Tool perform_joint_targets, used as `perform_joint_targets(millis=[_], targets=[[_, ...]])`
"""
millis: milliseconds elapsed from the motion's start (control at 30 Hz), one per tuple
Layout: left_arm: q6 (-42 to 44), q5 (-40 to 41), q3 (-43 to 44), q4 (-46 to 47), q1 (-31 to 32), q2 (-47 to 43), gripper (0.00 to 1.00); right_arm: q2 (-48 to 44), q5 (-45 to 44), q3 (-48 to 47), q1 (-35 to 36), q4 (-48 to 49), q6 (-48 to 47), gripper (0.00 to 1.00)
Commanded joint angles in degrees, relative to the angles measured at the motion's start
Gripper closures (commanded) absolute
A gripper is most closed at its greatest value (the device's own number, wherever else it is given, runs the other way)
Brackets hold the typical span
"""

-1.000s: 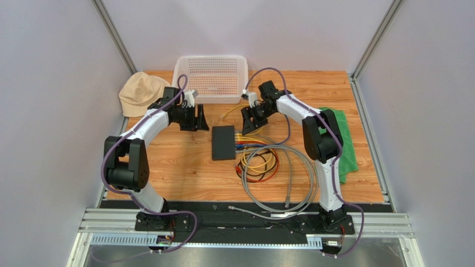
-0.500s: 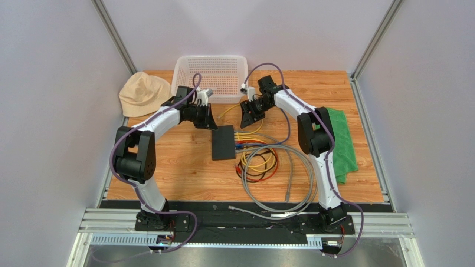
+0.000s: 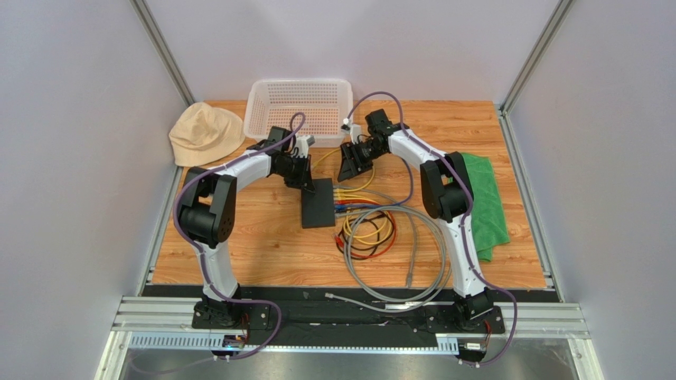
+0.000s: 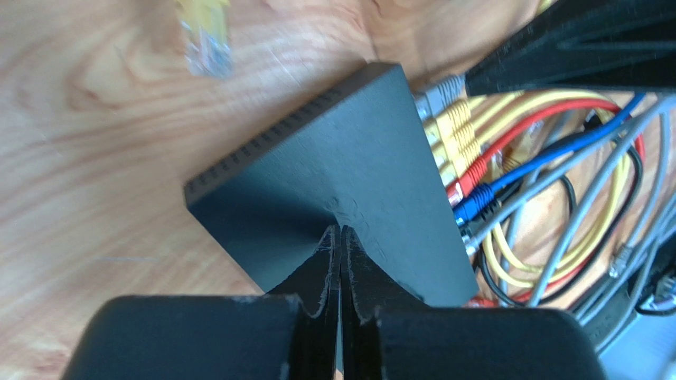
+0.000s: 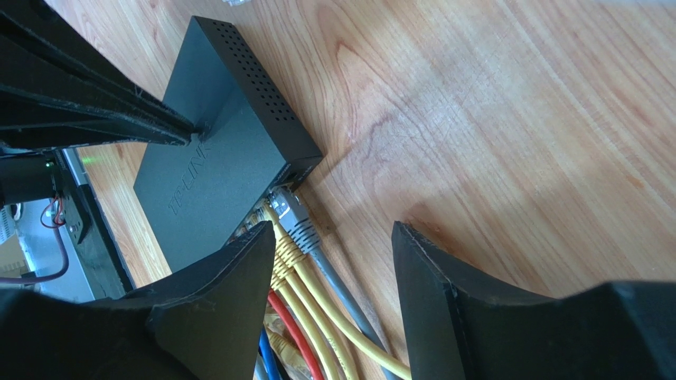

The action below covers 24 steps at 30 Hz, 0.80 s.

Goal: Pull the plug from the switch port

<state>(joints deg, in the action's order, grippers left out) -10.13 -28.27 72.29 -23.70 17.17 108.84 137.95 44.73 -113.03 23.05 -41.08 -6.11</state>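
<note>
The switch (image 3: pixel 318 203) is a flat black box lying on the wooden table, also in the left wrist view (image 4: pixel 341 174) and the right wrist view (image 5: pixel 214 174). Grey (image 5: pixel 295 214), yellow (image 5: pixel 279 241), red and blue plugs sit in its row of ports on the right edge. My left gripper (image 3: pixel 308 176) is shut, its tips (image 4: pixel 342 229) resting on the switch's top with nothing between them. My right gripper (image 3: pixel 349 166) is open above the plugs; the grey plug and yellow cables lie between its fingers (image 5: pixel 333 233), untouched.
A white basket (image 3: pixel 301 111) stands at the back, a beige hat (image 3: pixel 205 133) at the back left, a green cloth (image 3: pixel 488 206) at the right. Coiled grey, yellow and red cables (image 3: pixel 397 245) lie right of the switch. A loose yellow connector (image 4: pixel 205 39) lies beyond it.
My left gripper has shut and swung right onto the switch's far end. My right gripper has shifted slightly left toward the plugs, its fingers a little narrower.
</note>
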Motion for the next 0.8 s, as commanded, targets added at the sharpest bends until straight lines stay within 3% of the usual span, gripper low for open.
perform_joint_targets(millis=[0, 133, 200, 233, 367, 500, 767], targets=[[1.43, 4.27, 2.94, -1.52, -0.03, 2.61, 1.0, 1.01, 0.8, 0.27, 0.33, 2.06, 2.68, 0.4], [1.6, 5.07, 3.47, -3.01, -0.03, 1.56, 0.97, 0.83, 0.71, 1.15, 0.59, 2.14, 2.59, 0.41], [1.0, 5.5, 3.38, -3.89, -0.29, -2.12, 0.76, 0.65, 0.36, 1.5, 0.59, 1.97, 2.24, 0.41], [0.47, 6.29, 3.21, -4.94, -0.38, -3.53, 0.6, 0.48, 0.18, 1.59, 0.51, 1.79, 2.24, 0.41], [-1.29, 10.51, 2.06, -6.61, -0.56, -8.99, 0.41, 0.21, 0.01, 1.59, 0.59, 1.53, 2.07, 0.41], [-2.17, 11.66, 4.52, -9.34, -0.47, -4.87, 0.39, 0.48, -0.34, 1.41, 0.59, 1.53, 2.24, 0.41], [-2.61, 12.36, 7.51, -9.78, 0.58, 2.08, 0.5, -0.05, -1.05, 2.2, 0.59, 0.65, 1.01, 0.41]])
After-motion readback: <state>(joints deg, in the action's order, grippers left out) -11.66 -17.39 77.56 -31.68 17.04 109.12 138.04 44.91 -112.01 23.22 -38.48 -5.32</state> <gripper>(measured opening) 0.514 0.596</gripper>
